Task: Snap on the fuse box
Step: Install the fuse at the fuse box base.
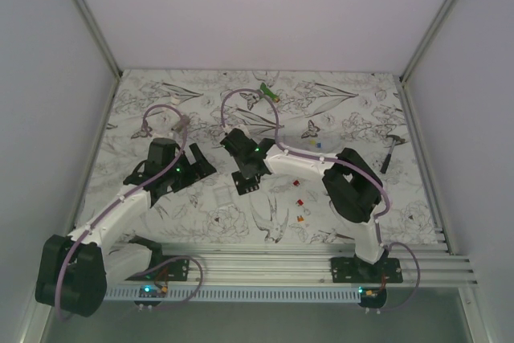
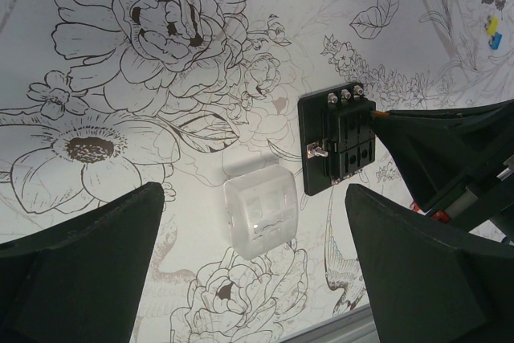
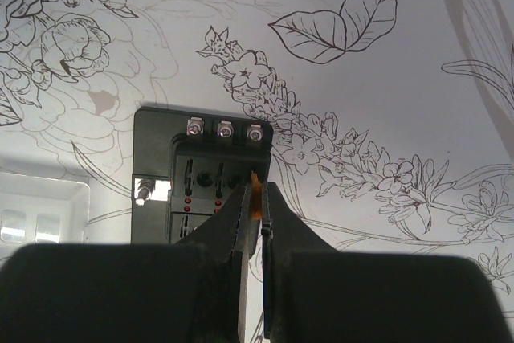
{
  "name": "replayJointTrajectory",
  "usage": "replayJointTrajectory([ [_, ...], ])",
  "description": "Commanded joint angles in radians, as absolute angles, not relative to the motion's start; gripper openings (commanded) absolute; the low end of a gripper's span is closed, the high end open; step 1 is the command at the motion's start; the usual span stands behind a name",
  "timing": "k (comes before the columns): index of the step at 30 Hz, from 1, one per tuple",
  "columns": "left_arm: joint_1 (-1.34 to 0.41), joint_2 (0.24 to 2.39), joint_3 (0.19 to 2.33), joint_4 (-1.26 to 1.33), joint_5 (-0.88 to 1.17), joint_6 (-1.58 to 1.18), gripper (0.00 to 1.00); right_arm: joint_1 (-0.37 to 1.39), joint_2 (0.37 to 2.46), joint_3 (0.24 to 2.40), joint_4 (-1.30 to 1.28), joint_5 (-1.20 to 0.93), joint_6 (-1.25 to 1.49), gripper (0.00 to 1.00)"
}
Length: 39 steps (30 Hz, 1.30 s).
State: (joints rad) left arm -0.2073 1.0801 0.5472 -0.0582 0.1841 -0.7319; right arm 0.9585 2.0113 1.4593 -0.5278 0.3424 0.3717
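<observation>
One fuse box [image 2: 337, 144] lies flat mid-table [image 1: 353, 118], with one clear cover [image 2: 261, 213] just left of it. The right end effector [image 3: 257, 198] hangs over its right edge, pinching one orange fuse [image 3: 254, 182]. The left end effector [image 2: 254, 198] gapes wide and empty, beside the cover. At least three loose fuses [image 1: 298, 185] lie to the fuse box's right, and one green tool [image 1: 269, 92] well beyond it.

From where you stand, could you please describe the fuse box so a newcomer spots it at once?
On the floral table, find the right end effector. The fuse box at its tip is the black square with three silver screws, beside a translucent cover.
</observation>
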Motion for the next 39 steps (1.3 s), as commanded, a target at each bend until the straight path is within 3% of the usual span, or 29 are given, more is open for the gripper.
replayJointTrajectory([
  [1, -0.198, 1.085, 0.567, -0.087, 0.179, -0.719, 1.0, 0.968, 2.034, 1.494, -0.555, 0.348, 0.356, 0.0],
  [25, -0.199, 1.085, 0.569, -0.087, 0.196, -0.723, 1.0, 0.951, 2.055, 1.457, -0.646, 0.328, 0.328, 0.0],
  [39, -0.199, 1.094, 0.569, -0.076, 0.22, -0.735, 1.0, 0.936, 2.032, 1.449, -0.552, 0.337, 0.425, 0.0],
])
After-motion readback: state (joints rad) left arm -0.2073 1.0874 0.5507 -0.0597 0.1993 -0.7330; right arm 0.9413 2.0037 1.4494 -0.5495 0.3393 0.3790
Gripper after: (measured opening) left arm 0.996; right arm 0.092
